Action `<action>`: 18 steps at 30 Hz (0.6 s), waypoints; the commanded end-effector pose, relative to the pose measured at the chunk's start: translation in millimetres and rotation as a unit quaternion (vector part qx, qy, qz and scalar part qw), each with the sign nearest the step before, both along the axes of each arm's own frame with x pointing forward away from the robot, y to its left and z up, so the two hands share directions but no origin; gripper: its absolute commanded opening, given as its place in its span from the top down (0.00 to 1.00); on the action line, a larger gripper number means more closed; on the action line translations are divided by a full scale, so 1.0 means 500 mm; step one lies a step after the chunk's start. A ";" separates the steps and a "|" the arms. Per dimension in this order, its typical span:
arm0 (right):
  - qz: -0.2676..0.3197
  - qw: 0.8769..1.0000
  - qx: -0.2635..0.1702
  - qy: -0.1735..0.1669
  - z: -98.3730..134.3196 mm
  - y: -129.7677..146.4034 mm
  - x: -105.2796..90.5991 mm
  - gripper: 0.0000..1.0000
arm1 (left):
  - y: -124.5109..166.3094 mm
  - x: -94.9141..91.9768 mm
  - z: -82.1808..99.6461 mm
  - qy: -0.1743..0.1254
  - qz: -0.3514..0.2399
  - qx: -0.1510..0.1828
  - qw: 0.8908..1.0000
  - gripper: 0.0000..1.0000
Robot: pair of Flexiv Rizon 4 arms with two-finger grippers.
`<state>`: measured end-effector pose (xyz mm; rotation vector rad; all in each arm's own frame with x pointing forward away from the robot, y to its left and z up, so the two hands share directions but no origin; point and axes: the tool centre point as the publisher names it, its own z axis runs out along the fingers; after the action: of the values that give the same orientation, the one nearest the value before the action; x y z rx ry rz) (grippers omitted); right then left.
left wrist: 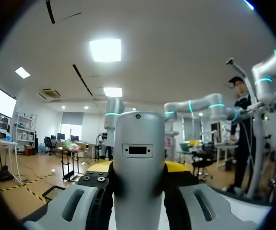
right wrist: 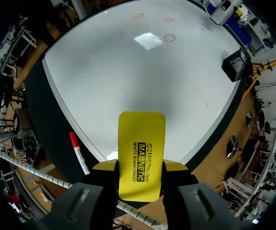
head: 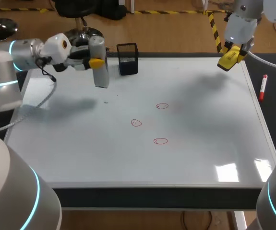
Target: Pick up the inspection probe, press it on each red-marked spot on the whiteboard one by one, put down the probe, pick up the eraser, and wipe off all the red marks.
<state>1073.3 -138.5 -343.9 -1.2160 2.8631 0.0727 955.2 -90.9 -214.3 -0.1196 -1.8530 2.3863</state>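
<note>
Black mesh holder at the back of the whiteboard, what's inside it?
Nothing sticks up above the rim of the black mesh holder. Its floor is hidden by the walls, so small contents cannot be ruled out.

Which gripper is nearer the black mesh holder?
Left. The left gripper, holding the probe, is beside the black mesh holder; the right gripper, with the eraser, is at the far right corner.

Probe (head: 99, 69): clamped in the left gripper (head: 94, 62), over the whiteboard's (head: 80, 148) far-left part.
Mesh pen holder (head: 127, 59): just right of the probe.
Marks (head: 136, 123): three, mid-board.
Eraser (head: 229, 58): clamped in the right gripper (right wrist: 140, 168), over the far-right corner.
Marker (head: 262, 88): right of the whiteboard.
</note>
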 end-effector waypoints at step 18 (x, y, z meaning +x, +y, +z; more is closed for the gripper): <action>0.001 1.000 -0.002 0.001 0.002 -0.001 0.001 1.00 | -0.147 -0.141 -0.034 0.024 -0.071 -0.016 0.997 1.00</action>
<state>1073.3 -138.6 -344.1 -1.2158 2.8629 0.0726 883.7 -153.3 -223.7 -0.1891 -1.7502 2.2959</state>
